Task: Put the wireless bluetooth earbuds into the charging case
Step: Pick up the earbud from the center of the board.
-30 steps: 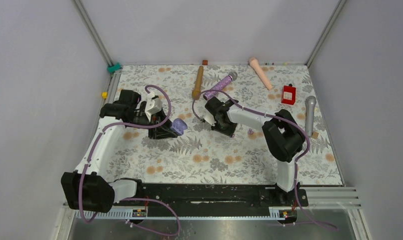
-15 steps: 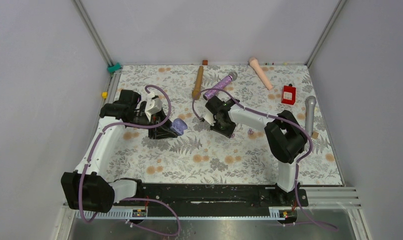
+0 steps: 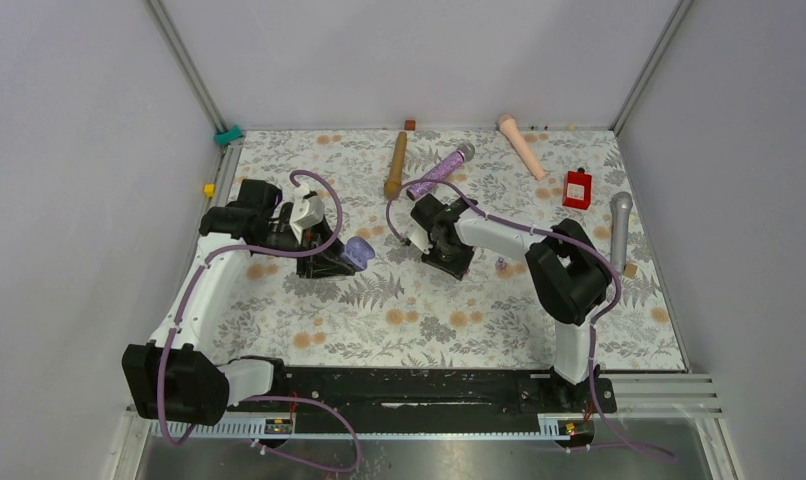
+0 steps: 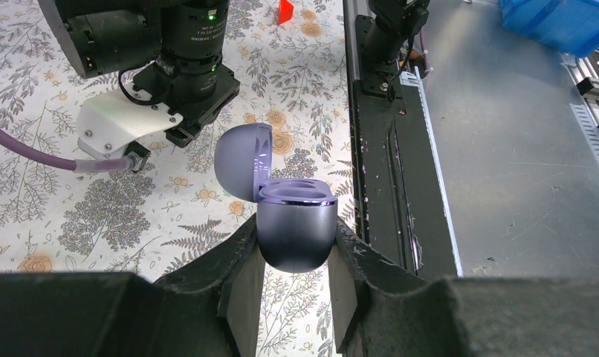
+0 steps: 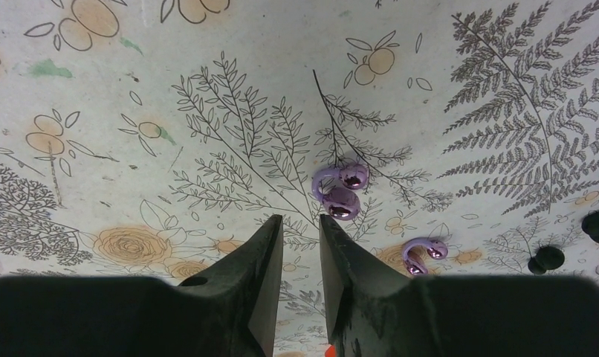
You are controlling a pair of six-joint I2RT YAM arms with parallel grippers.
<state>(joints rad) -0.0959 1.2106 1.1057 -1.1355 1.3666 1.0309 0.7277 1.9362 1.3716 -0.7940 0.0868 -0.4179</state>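
Neither bud is in the case yet. In the right wrist view the nearer earbud point(image 5: 341, 191), glossy lilac, lies on the flowered table cover point(image 5: 133, 111), and the second earbud point(image 5: 423, 253) lies near it at about 4 o'clock. Both are loose on the cover, touching nothing else.

The right gripper point(image 5: 301, 230) hovers with the nearer earbud just off its tips at 1 o'clock. Its jaws stand at a narrow gap with nothing between them, so no pick has been made.

The charging case point(image 4: 295, 227) is ready: the left gripper point(image 4: 295, 245) clamps its rounded body, with the lid swung up at 11 o'clock and both sockets seemingly bare.

From overhead, the case sits at roughly 9 o'clock from the right gripper. What remains, by my reading, is everything: grasp each bud, carry it over, and seat it.
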